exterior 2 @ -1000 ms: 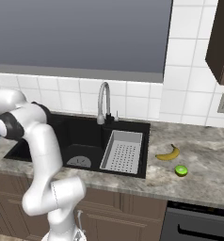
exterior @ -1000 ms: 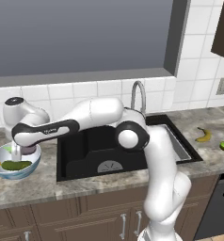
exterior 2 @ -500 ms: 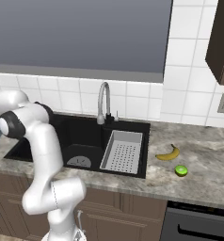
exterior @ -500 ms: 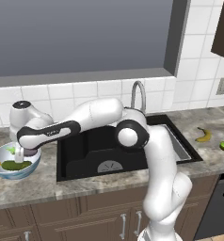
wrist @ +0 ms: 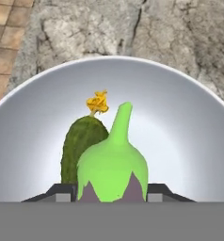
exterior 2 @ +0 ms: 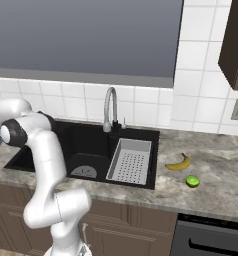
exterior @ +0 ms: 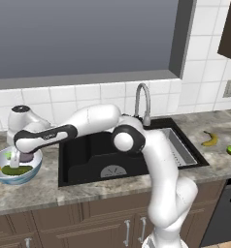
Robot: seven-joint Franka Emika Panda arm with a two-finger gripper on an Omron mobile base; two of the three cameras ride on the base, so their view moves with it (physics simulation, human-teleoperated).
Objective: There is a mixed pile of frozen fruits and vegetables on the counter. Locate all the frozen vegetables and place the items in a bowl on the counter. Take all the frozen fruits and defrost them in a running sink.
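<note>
The pale blue-white bowl (exterior: 2, 156) stands on the granite counter (exterior: 49, 189) left of the sink (exterior: 88, 150). A dark green cucumber (exterior: 15, 170) lies inside it. My gripper (exterior: 21, 154) hangs just over the bowl, shut on the grey-purple eggplant (exterior: 26, 158). In the hand view the eggplant (wrist: 113, 169) with its green cap sits between my fingertips (wrist: 62, 190), in front of the cucumber (wrist: 78, 141) and above the bowl's floor (wrist: 189, 122). The yellow banana (exterior 2: 178, 163) and the green lime (exterior 2: 192, 181) lie on the counter right of the sink.
A curved chrome faucet (exterior 2: 110, 107) rises behind the black sink (exterior 2: 86, 147), and a grey perforated tray (exterior 2: 130, 160) fills its right side. My arm reaches across the basin to the left. A tiled wall backs the counter.
My hand with the eggplant has sunk a little lower over the bowl. Cucumber, banana and lime lie where they were.
</note>
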